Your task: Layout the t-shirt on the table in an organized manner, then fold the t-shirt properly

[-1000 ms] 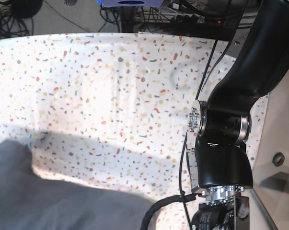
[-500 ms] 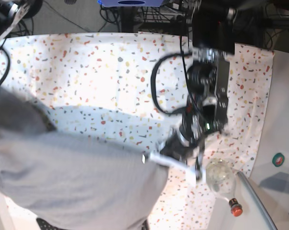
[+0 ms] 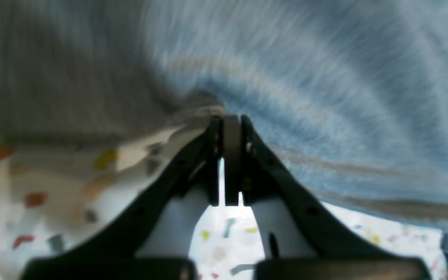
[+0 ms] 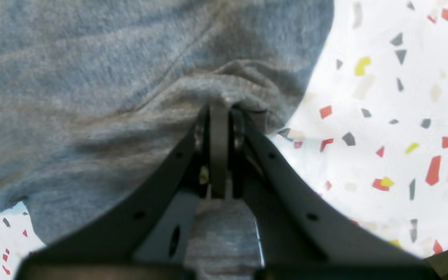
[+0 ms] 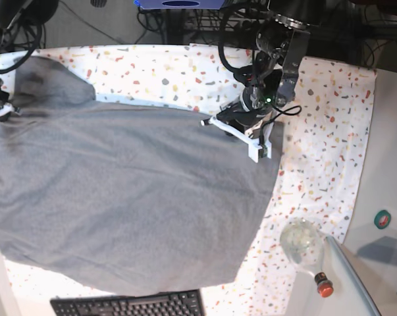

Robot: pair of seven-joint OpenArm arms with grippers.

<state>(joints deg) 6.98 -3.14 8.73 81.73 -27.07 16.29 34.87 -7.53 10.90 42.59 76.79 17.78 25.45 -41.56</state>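
Both grippers we find clamped on the t-shirt (image 5: pixel 126 204): the left gripper (image 3: pixel 227 118) pinches a bunched edge, the right gripper (image 4: pixel 219 107) a gathered fold, jaws together. The garment lies spread across the table (image 5: pixel 330 131). Only the base view shows us a keyboard (image 5: pixel 129 305) and a clear bottle (image 5: pixel 305 247) beside it.

A robotics lab or test bench. The table (image 5: pixel 330 125), draped in a speckled terrazzo-print cloth, has tangled black cables (image 5: pixel 152 20) on the floor behind its far edge, a black keyboard (image 5: pixel 129 305) at its near edge, and a robot arm (image 5: pixel 277 59) over it.
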